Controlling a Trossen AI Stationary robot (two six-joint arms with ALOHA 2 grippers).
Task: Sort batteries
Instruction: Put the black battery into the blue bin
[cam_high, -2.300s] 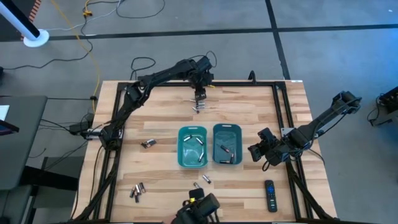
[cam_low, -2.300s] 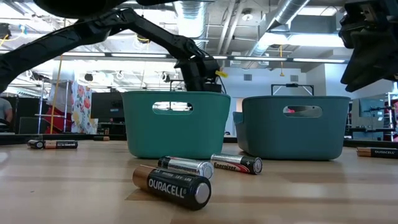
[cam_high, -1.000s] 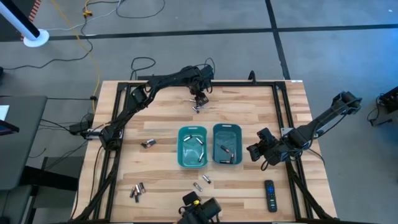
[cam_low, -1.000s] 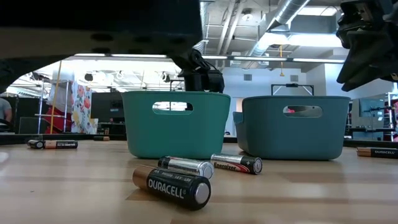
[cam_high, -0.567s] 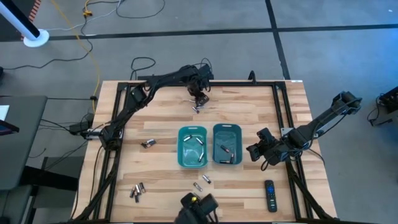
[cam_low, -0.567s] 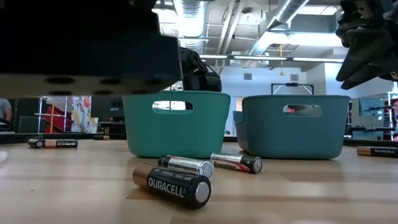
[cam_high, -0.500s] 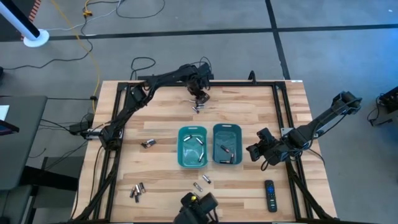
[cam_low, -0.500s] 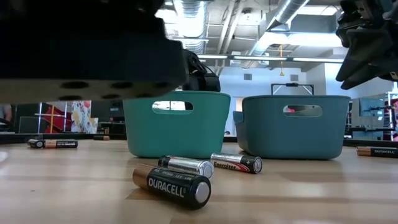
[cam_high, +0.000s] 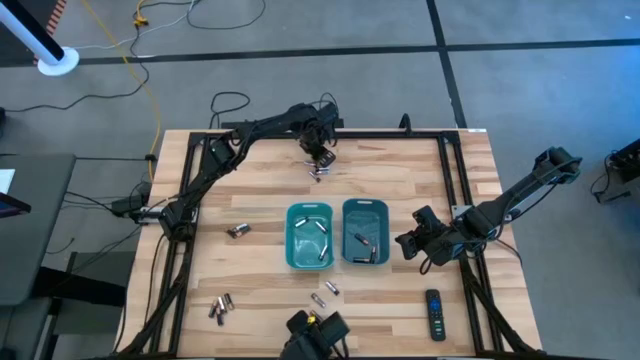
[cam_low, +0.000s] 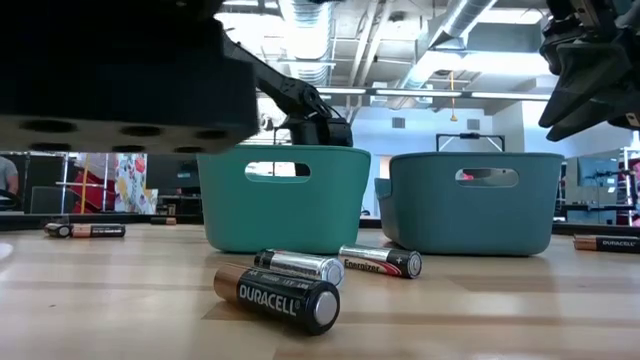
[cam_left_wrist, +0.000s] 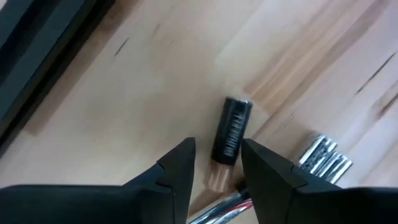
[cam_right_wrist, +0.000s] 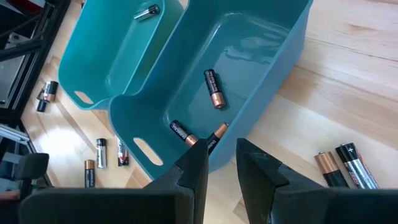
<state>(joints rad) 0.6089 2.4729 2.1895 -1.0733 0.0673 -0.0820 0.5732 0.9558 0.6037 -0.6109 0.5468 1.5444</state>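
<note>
Low view – DURACELL battery, Energizer battery | left gripper open astride dark battery | right gripper empty, parted

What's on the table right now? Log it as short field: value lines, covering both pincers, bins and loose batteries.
left pincer: at the table's far edge, fingers straddling a dark battery, not clamped
beside it: silvery batteries
right pincer: waiting beside the right bin, nothing held
right bin contents: dark copper-ended cells
left bin: silvery cells inside
loose batteries: near edge and left side
remote: near right corner
</note>
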